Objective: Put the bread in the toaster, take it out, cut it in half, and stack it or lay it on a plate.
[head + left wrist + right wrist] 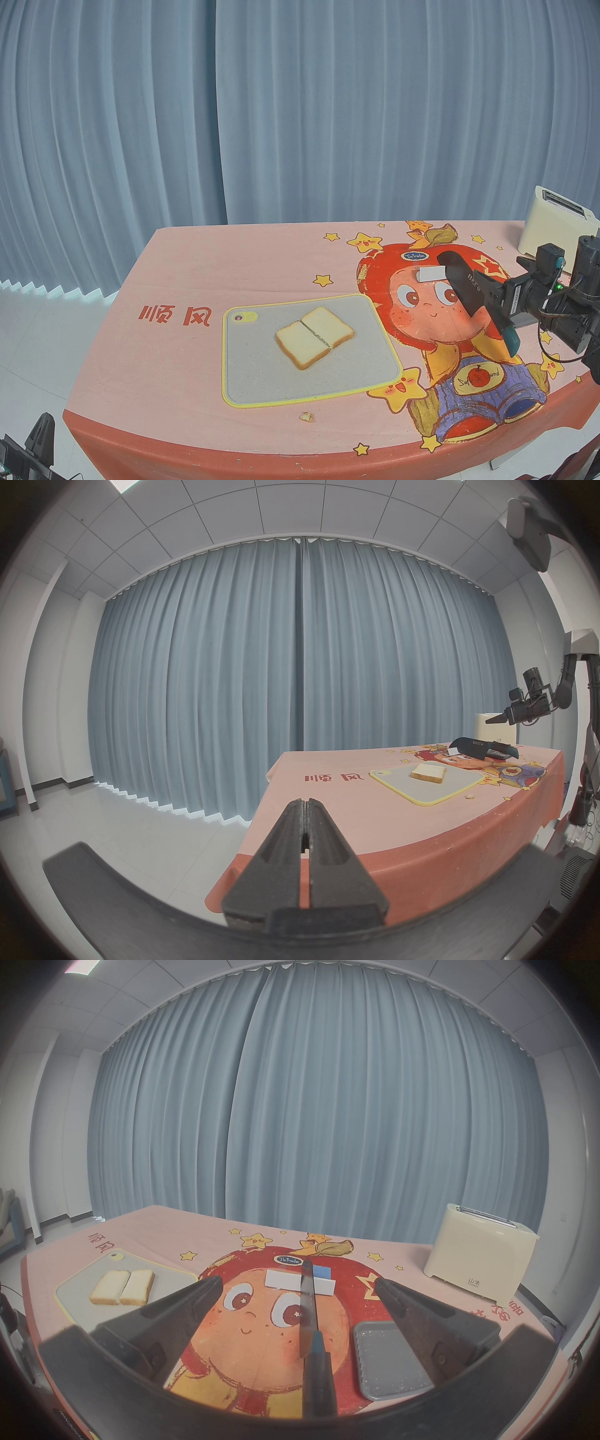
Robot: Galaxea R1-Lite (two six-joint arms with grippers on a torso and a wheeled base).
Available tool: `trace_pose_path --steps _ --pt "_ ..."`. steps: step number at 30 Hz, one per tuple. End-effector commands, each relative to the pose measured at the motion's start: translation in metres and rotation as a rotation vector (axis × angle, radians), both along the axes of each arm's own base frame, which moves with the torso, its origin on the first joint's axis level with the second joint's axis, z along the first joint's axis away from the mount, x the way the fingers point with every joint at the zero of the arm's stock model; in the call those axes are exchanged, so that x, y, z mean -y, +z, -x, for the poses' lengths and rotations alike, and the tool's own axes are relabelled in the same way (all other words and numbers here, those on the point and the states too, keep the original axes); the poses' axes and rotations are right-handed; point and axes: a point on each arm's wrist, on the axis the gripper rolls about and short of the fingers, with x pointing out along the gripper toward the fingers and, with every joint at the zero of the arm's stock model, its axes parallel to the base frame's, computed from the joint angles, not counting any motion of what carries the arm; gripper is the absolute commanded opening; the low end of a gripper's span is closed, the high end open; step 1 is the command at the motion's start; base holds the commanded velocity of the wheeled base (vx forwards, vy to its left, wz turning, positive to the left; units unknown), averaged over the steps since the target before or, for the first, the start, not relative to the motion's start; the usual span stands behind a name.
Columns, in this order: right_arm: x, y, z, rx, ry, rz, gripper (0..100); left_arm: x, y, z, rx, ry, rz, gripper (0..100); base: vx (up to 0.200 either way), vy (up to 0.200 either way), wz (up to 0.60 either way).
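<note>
The bread lies cut into two halves [314, 337] side by side on the grey cutting board [262, 369]; the halves [122, 1287] also show in the right wrist view. A knife [472, 289] with a dark blade and teal handle lies on the table right of the board, its tip at a small white block [431, 273]. My right gripper [297, 1285] is open, its fingers wide on either side of the knife [307, 1313] without touching it. The cream toaster [556, 219] stands at the table's far right. My left gripper [306, 836] is shut and empty, low beside the table's left corner.
A grey rectangular tray [387, 1360] lies on the table just beside the knife handle, towards the toaster [481, 1254]. A small crumb [306, 416] sits near the front edge below the board. Blue curtains hang behind the table.
</note>
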Motion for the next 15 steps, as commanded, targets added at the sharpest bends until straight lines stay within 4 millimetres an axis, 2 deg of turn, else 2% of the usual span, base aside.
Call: trace_pose_path --steps 1,15 --pt "0.0005 0.0057 0.0043 0.028 0.003 -0.006 100 0.0 -0.0053 -0.0001 -0.001 -0.001 0.0 0 0.0 0.0 0.0" --pt "0.0019 0.0086 0.0125 0.045 0.012 0.016 100 0.0 -0.0053 -0.0001 -0.001 -0.001 0.0 0 0.0 0.0 0.0"
